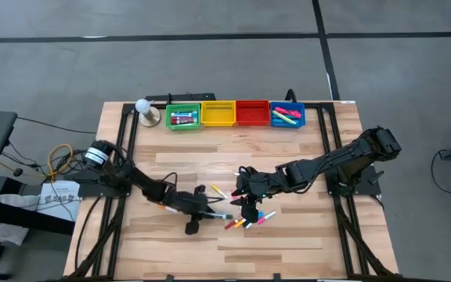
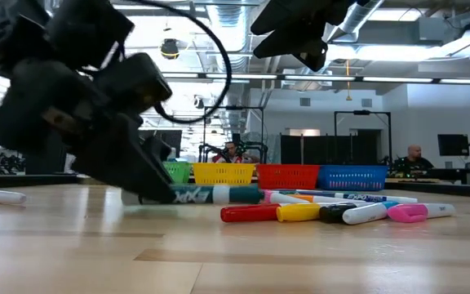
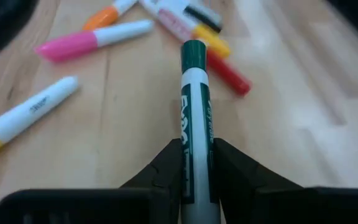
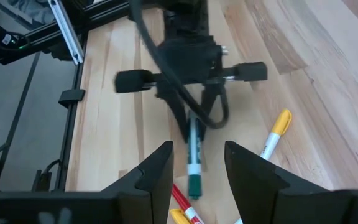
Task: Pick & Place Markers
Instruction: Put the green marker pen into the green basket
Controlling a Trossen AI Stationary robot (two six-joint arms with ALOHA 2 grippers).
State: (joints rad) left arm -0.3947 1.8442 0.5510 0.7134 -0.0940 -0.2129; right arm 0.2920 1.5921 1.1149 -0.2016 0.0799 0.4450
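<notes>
1. Closest to the left wrist camera, the left gripper (image 3: 196, 171) is seen with a green-capped marker (image 3: 196, 118) pinched between its two fingers (image 3: 166, 168); the pen's white barrel runs straight out along the gripper's own line, cap end pointing away from the wrist.
2. From table height the same marker (image 2: 219, 195) is seen held just above the wooden table (image 2: 96, 253), so it is judged gripped and already slightly lifted.
3. Just past the cap, the loose markers (image 2: 333, 212) are heaped in red, yellow, pink and white; the held pen's cap points toward that heap and is near it.
4. Directly over this spot the right gripper (image 4: 197, 171) hangs with its fingers spread and nothing between them; the green-capped pen lies below the gap, lengthwise with the opening.
5. Seen from above, both grippers meet at the pile, the left gripper (image 1: 202, 205) being the one on the pen.
6. Well apart, at the far edge, stand the four bins (image 1: 236, 114); the left gripper is judged to open again soon, well short of them.
</notes>
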